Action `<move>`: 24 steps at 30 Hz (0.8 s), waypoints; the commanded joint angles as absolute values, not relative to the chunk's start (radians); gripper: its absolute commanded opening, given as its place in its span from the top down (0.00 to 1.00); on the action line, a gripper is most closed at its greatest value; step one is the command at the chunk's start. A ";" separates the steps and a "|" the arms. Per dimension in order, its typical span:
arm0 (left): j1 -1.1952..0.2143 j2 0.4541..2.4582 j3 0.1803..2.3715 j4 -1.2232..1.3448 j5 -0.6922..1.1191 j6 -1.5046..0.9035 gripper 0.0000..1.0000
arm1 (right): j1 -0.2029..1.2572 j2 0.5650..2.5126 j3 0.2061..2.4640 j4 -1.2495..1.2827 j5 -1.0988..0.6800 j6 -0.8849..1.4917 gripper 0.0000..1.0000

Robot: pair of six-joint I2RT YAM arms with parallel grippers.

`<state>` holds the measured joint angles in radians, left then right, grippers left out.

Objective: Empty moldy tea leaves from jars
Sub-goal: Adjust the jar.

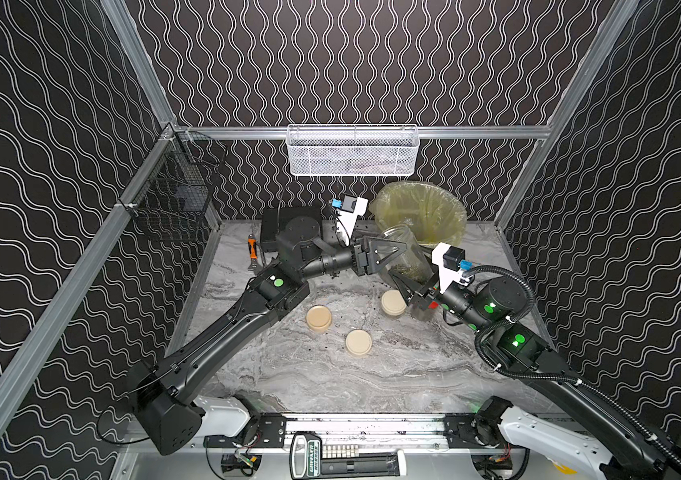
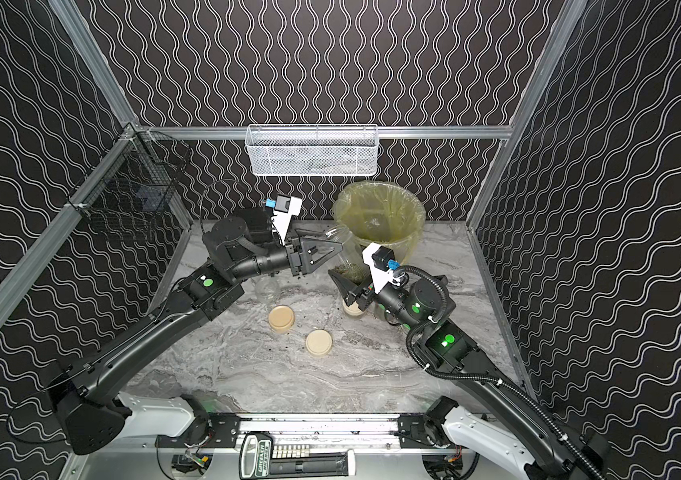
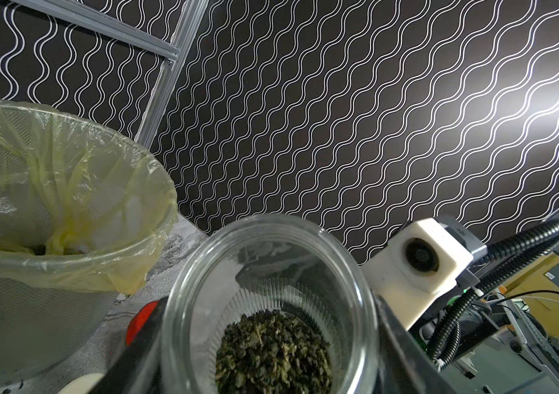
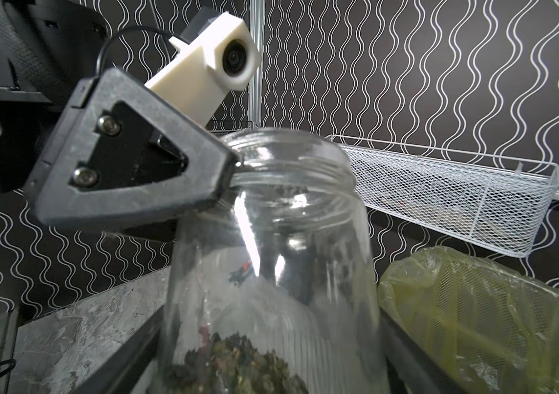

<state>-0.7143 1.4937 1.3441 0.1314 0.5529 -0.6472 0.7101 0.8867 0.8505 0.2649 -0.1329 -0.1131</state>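
Observation:
An open clear glass jar (image 1: pixel 403 243) (image 2: pixel 343 239) hangs tilted over the table, just in front of the bucket lined with a yellow bag (image 1: pixel 422 208) (image 3: pixel 66 170) (image 4: pixel 476 307). Dark tea leaves (image 3: pixel 273 351) (image 4: pixel 237 361) lie in its bottom. My left gripper (image 1: pixel 397 249) (image 2: pixel 336 249) is shut on the jar's neck. Lower down, my right gripper (image 1: pixel 411 282) (image 2: pixel 351 280) is shut on its body. Three round cream lids (image 1: pixel 319 318) (image 1: pixel 358 343) (image 1: pixel 393 302) show on the table. A red lid (image 3: pixel 140 320) peeks out beside the held jar.
A white mesh basket (image 1: pixel 351 149) hangs on the back rail and a black wire basket (image 1: pixel 172 199) on the left rail. An orange-handled tool (image 1: pixel 252 247) and a black box (image 1: pixel 285 224) lie at the back left. An empty-looking clear jar (image 2: pixel 267 286) stands under the left arm.

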 commanded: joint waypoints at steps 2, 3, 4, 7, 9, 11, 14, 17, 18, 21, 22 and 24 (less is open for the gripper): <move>-0.712 1.487 1.386 0.100 0.587 -0.737 0.63 | 0.713 0.876 0.837 0.373 -0.194 -0.163 0.25; -0.709 1.484 1.402 0.087 0.579 -0.752 0.67 | 0.712 0.869 0.825 0.389 -0.195 -0.163 0.18; -0.706 1.482 1.414 0.077 0.572 -0.765 0.69 | 0.713 0.862 0.816 0.405 -0.197 -0.165 0.13; -0.694 1.477 1.444 0.075 0.562 -0.821 0.76 | 0.713 0.839 0.783 0.457 -0.198 -0.163 0.01; -0.688 1.477 1.455 0.091 0.564 -0.853 0.79 | 0.713 0.830 0.772 0.476 -0.198 -0.166 0.01; -0.681 1.475 1.459 0.111 0.564 -0.882 0.82 | 0.713 0.825 0.763 0.488 -0.200 -0.171 0.01; -0.670 1.468 1.454 0.138 0.556 -0.913 0.85 | 0.713 0.819 0.745 0.519 -0.194 -0.171 0.01; -0.666 1.468 1.451 0.161 0.556 -0.934 0.87 | 0.713 0.826 0.739 0.547 -0.179 -0.172 0.01; -0.664 1.470 1.449 0.171 0.561 -0.943 0.87 | 0.713 0.831 0.741 0.557 -0.171 -0.167 0.02; -0.664 1.471 1.432 0.214 0.572 -0.977 0.88 | 0.713 0.852 0.755 0.581 -0.148 -0.150 0.06; -0.663 1.471 1.427 0.220 0.575 -0.982 0.88 | 0.713 0.858 0.757 0.596 -0.153 -0.151 0.08; -0.663 1.470 1.423 0.215 0.573 -0.981 0.88 | 0.713 0.871 0.758 0.632 -0.167 -0.152 0.12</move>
